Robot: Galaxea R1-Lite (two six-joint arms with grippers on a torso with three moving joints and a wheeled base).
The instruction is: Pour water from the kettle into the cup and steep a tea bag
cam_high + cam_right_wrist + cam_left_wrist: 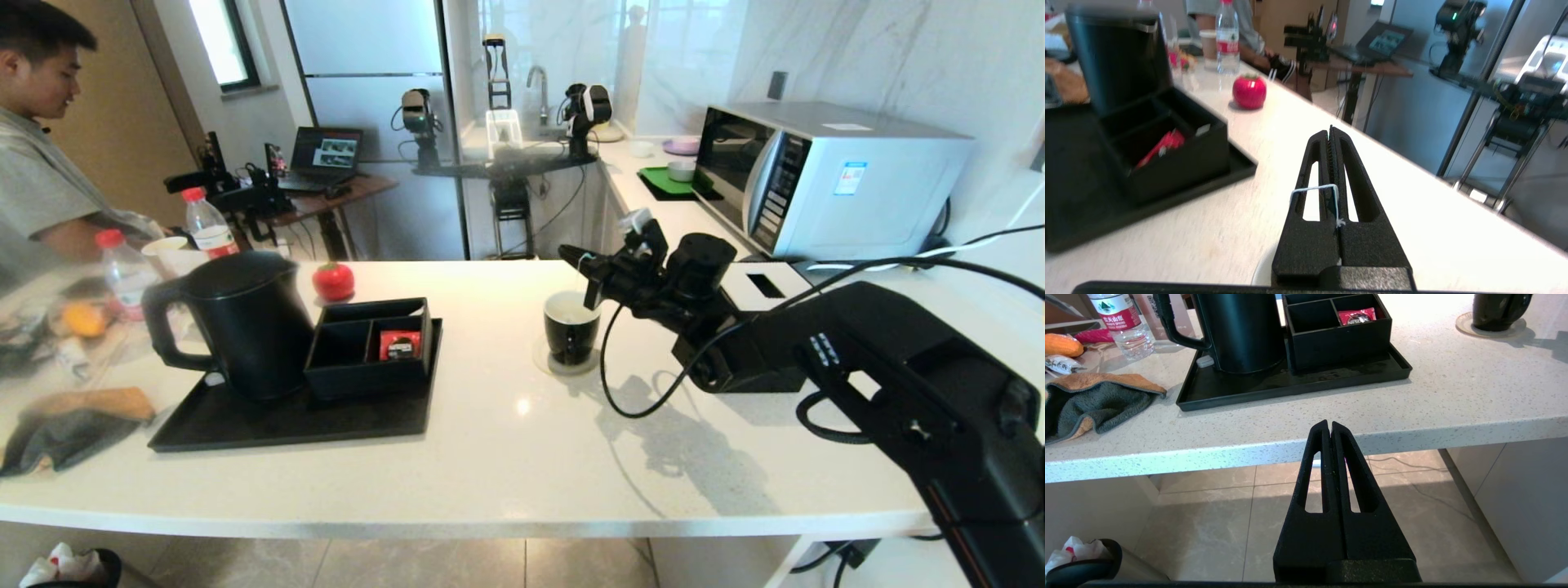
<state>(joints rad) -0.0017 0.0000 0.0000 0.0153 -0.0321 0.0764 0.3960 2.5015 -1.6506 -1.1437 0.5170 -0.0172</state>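
Observation:
The black cup with a white inside stands on a round coaster mid-counter. My right gripper hovers just above its rim, shut on the tea bag's thin white string, which loops over one finger. The string drops towards the cup. The pouch itself is hidden. The tall black kettle stands upright on a black tray at the left, untouched. My left gripper is shut on nothing, parked beyond the counter's front edge and out of the head view.
A black compartment box with a red sachet shares the tray. Behind it are a red tomato-shaped object, two red-capped bottles, a paper cup and a person. A cloth lies far left, a microwave back right.

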